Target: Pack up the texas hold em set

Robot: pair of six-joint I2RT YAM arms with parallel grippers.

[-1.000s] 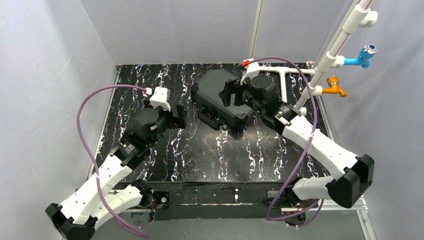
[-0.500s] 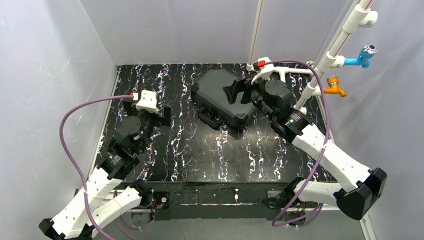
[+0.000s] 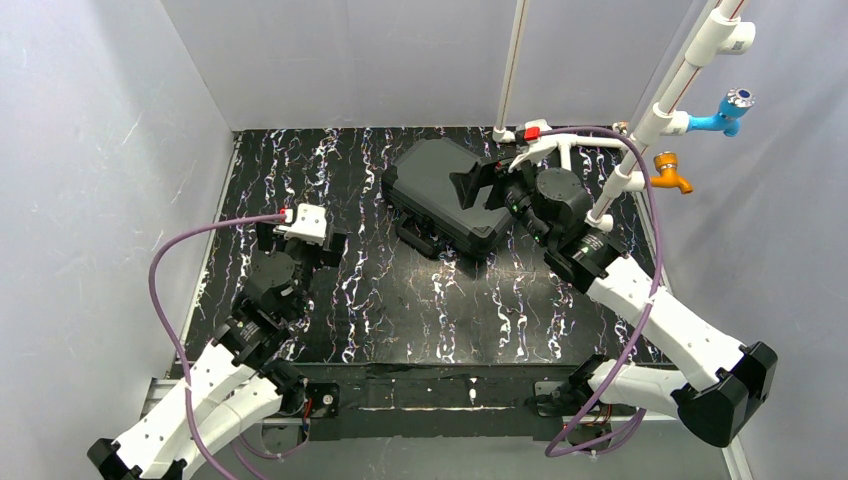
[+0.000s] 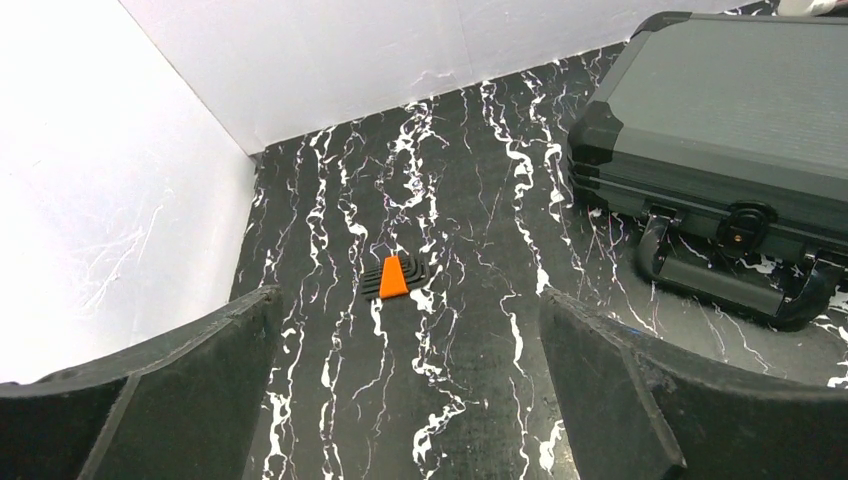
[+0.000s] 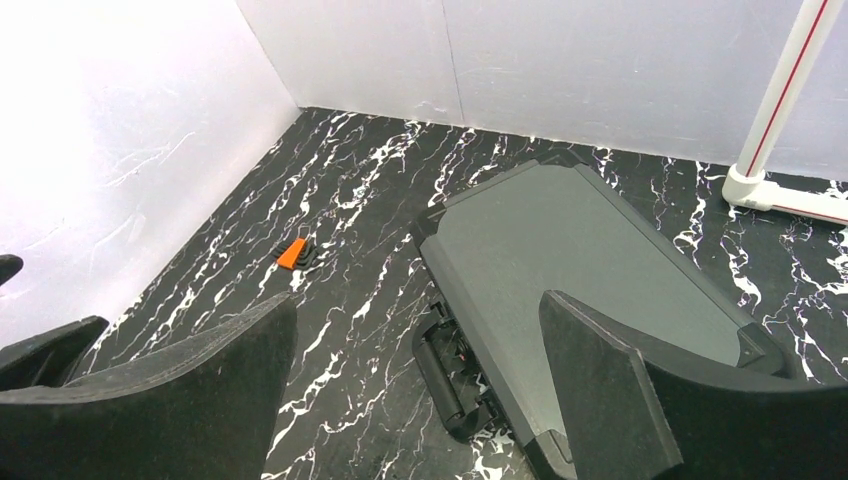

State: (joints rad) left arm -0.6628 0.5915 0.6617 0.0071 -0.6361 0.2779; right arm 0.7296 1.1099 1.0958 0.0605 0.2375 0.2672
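Note:
The texas hold em set shows as a black hard case, lid shut, lying askew at the back centre of the marbled table. Its carry handle faces the near side. My right gripper hovers open over the case's right end; in the right wrist view the case and its handle lie between and beyond the open gripper. My left gripper is open over bare table left of the case, with nothing between its fingers.
A small orange-and-black hex key set lies on the table ahead of the left gripper, near the left wall. A white pipe frame with a blue tap and an orange tap stands at the back right.
Both grippers have opened wider. The left arm has drawn back toward the near left, away from the case. The right gripper has shifted slightly right above the case.

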